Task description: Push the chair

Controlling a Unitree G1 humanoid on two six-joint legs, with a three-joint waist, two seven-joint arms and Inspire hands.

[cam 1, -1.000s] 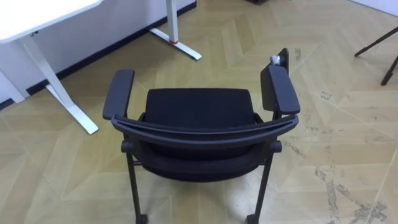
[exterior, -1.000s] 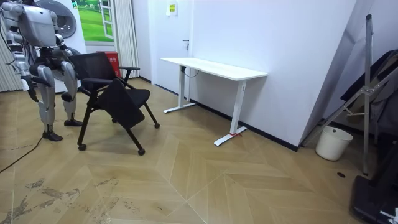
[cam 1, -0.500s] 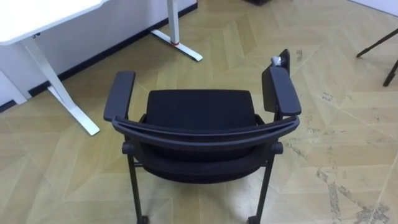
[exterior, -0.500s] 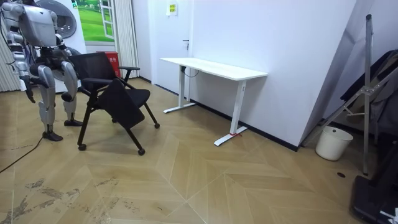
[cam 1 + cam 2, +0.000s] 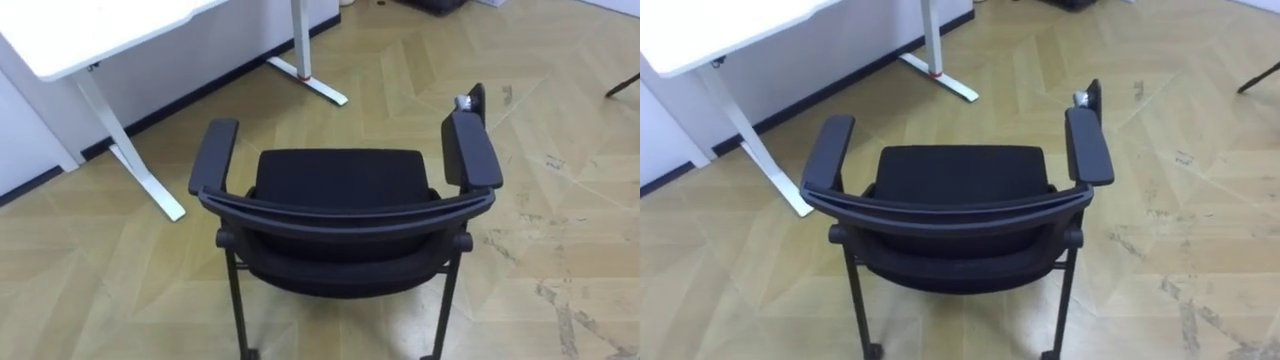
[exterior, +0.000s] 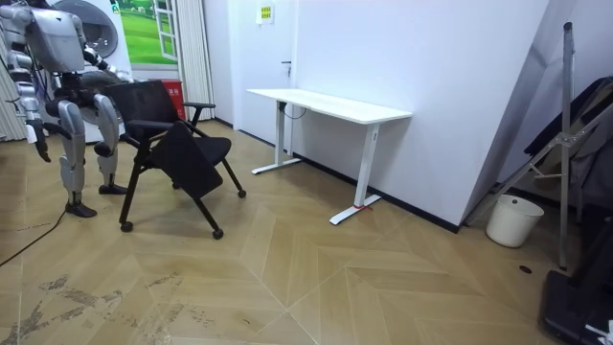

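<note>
- While the robot stands close behind the chair [image 5: 340,185] at the room view's left, its right hand [image 6: 41,151] hangs low beside its leg, clear of the chair; how far open it is I cannot tell from that far off
- The chair is straight in front of the robot, its back toward it and its seat facing away, on the wooden floor [image 5: 560,240] and well apart from anything else
- The left armrest [image 5: 213,155] is a padded black bar on a thin frame; pressing on it alone would likely swing the chair round, not send it straight
- The top rail [image 5: 345,212] of the backrest curves from one armrest to the other and is the nearest part to the robot. To my mind it is the place to take hold, both palms on it, one to each side of the middle
- The right armrest [image 5: 472,150] matches the left, with a small fitting at its front end, and I would leave it alone
- The frame looks like slim tube with a thin seat, so I judge the chair light and stiff. It stands on small wheels [image 6: 218,233], which should roll easily on the smooth boards, and a push set too high may tip it forward
- The white desk [image 6: 330,103] stands to the right of the chair in the room view, against the wall, with open floor between them
- A pale bucket [image 6: 505,220] sits far off to the right, out of the way
</note>
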